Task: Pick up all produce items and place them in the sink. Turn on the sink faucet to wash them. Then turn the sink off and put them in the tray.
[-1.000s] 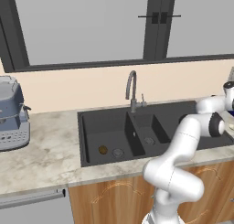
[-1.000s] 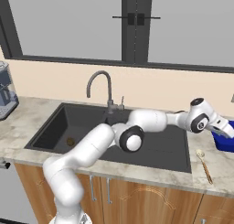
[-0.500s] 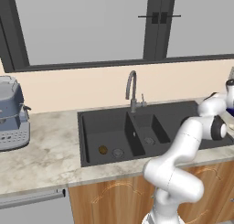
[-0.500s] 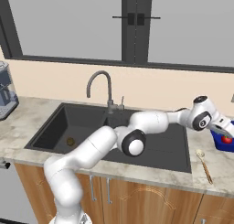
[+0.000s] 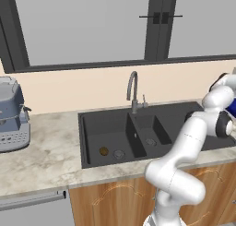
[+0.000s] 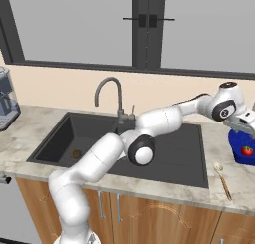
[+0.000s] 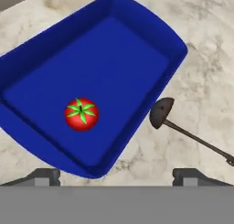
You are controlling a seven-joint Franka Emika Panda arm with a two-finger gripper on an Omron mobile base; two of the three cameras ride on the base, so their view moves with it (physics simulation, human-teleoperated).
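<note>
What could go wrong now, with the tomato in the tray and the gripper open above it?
1. The brown item lies in the sink, far from the blue tray; the long reach back may bump the faucet.
2. The open gripper hangs well above the tomato, but dipping could nudge it.
3. The spoon lies beside the tray and might be knocked.

What we cannot make out

We see the blue tray (image 6: 242, 147) cut by the right base view's edge, and its left corner (image 7: 13, 81) by the hand view's. The ladle handle (image 7: 201, 143) runs off frame. The brown item (image 5: 103, 151) is too small to identify
</note>
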